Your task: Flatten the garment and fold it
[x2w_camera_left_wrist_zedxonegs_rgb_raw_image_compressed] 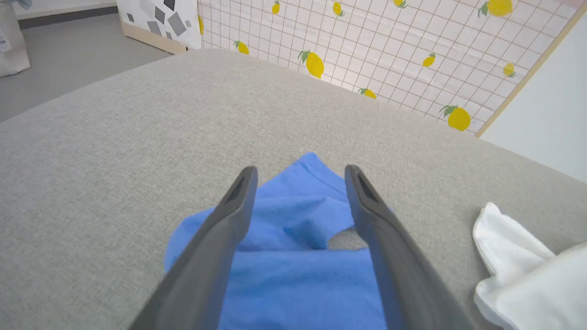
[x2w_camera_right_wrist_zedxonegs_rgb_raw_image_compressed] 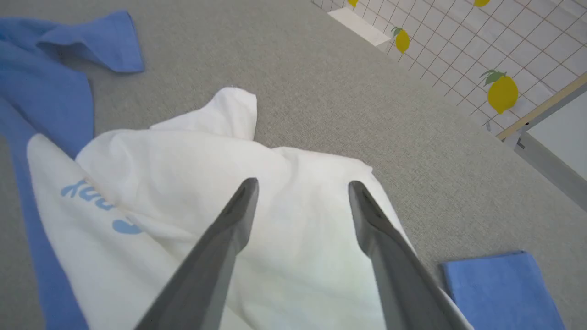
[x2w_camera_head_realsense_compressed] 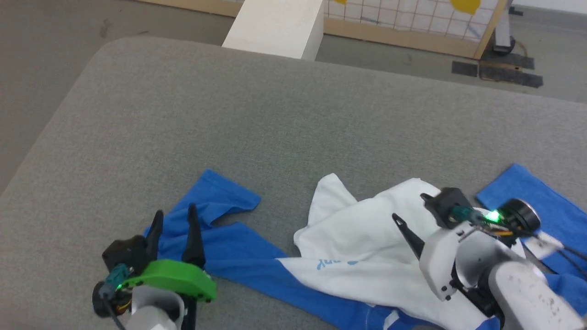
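Nearest, at lower left: left claw (x2w_camera_head_realsense_compressed: 175, 210), fingers spread wide, gripping nothing, poised over a blue sleeve (x2w_camera_head_realsense_compressed: 224, 197). At lower right: right claw (x2w_camera_head_realsense_compressed: 409, 206), likewise spread and empty, over the crumpled white body. Beneath and between both: the garment (x2w_camera_head_realsense_compressed: 367, 238), lying bunched and unfolded on the grey table (x2w_camera_head_realsense_compressed: 229, 114), with a second blue sleeve (x2w_camera_head_realsense_compressed: 555, 206) flat at far right. Beyond the table edge: white block (x2w_camera_head_realsense_compressed: 275, 27) and lemon-printed grid panel (x2w_camera_head_realsense_compressed: 412, 18).
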You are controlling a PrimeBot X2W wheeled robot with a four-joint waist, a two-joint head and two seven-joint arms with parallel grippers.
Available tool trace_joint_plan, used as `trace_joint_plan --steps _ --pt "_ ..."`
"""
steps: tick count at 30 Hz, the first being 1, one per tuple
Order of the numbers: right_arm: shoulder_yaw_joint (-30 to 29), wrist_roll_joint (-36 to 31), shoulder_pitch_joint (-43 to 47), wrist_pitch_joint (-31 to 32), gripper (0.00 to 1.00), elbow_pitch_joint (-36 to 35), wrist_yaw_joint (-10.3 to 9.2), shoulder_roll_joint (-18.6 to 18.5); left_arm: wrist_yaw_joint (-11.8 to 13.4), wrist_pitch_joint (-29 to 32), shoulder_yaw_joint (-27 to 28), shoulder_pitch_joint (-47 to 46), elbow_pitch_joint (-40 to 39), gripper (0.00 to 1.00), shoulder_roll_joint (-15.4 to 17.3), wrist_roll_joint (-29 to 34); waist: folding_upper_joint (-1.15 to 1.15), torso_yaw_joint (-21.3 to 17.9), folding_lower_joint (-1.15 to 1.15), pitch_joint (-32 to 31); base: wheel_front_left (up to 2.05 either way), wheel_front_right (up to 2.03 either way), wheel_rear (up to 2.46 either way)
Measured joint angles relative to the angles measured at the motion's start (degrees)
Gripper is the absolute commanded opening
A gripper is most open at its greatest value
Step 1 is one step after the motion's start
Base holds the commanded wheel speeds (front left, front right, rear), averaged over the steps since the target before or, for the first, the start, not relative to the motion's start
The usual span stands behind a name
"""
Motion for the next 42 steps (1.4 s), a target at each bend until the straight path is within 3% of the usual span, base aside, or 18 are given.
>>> trace_joint_plan --steps 1,4,11,12,13,14,17,22,27,28,32,33,34,35,42 --pt "5.35 1.87 -4.00 3.22 1.00 1.74 0.00 -3.66 -0.89 -0.66 -0.48 -1.46 0.36 1.00 -0.78 1.23 0.00 0.54 0.00 0.79 0.00 0.00 0.00" --pt "12.98 5.16 -10.52 6.83 1.00 3.88 -0.01 -8.35 -1.78 -1.03 -0.97 -3.11 1.32 1.00 -2.12 2.23 0.00 1.41 0.00 2.23 0.00 0.00 0.00" --pt "27.21 14.59 -21.75 13.49 1.00 11.01 -0.01 -12.60 -4.21 -1.32 -0.04 -5.30 2.56 1.00 -4.90 3.35 0.00 3.52 0.00 5.95 0.00 0.00 0.00" --pt "28.54 16.23 -23.13 14.61 0.67 11.77 -0.01 -12.84 -4.53 -1.32 0.19 -5.44 2.78 1.00 -5.13 3.38 0.00 3.84 0.00 6.42 0.00 0.00 0.00" --pt "29.47 17.94 -24.65 15.48 0.42 12.43 0.00 -12.98 -4.79 -1.32 0.31 -5.49 2.96 1.00 -5.30 3.81 0.00 4.17 0.00 6.88 0.00 0.00 0.00" --pt "30.00 19.36 -25.71 15.90 0.00 12.96 0.00 -13.01 -5.02 -1.32 0.45 -5.51 3.09 1.00 -5.46 4.27 0.00 4.41 0.00 7.21 0.00 0.00 0.00" --pt "30.08 22.53 -28.53 15.57 0.00 15.16 0.00 -12.63 -5.78 -1.32 0.68 -5.63 3.66 1.00 -6.06 5.05 0.00 5.24 0.00 8.14 0.00 0.00 0.00" --pt "24.34 21.82 -33.11 8.15 0.00 22.01 0.02 -9.64 -6.35 -1.32 1.79 -5.67 3.66 1.00 -6.45 5.64 0.00 5.86 0.01 9.06 0.00 0.00 0.00" --pt "13.82 14.55 -42.18 -0.11 0.00 30.61 0.02 -6.71 -7.16 -1.32 1.80 -6.25 3.66 1.00 -6.72 5.89 0.00 6.25 0.01 9.53 0.00 0.00 0.00" --pt "6.12 8.93 -46.81 -4.07 0.00 36.33 0.01 -4.88 -7.50 -1.33 1.10 -7.02 3.68 1.00 -6.82 5.89 0.00 6.97 0.01 9.96 0.00 0.00 0.00" --pt "-0.24 4.02 -49.38 -5.65 0.00 41.94 0.01 -2.49 -7.55 -1.33 -0.27 -7.30 3.77 1.00 -6.84 5.17 0.00 7.73 0.01 10.74 0.00 0.00 0.00" --pt "-1.44 3.16 -49.51 -5.76 0.20 43.34 0.01 -1.71 -7.54 -1.33 -0.57 -7.40 3.80 1.00 -6.84 4.97 0.00 7.87 0.01 10.97 0.00 0.00 0.00" --pt "-2.23 2.36 -49.51 -5.86 0.69 44.52 0.01 -1.08 -7.45 -1.33 -0.88 -7.46 3.80 1.00 -6.86 4.80 0.00 7.96 0.01 11.16 0.00 0.00 0.00" --pt "-2.92 2.03 -49.48 -6.08 1.00 45.44 0.01 -0.38 -7.35 -1.33 -1.08 -7.47 3.80 1.00 -6.86 4.72 0.00 7.96 0.01 11.30 0.00 0.00 0.00" --pt "-7.02 3.82 -44.89 -12.35 1.00 46.21 0.01 3.36 -6.92 -1.33 -0.71 -7.45 4.52 1.00 -6.92 4.59 0.00 6.37 0.01 10.48 0.00 0.00 0.00"
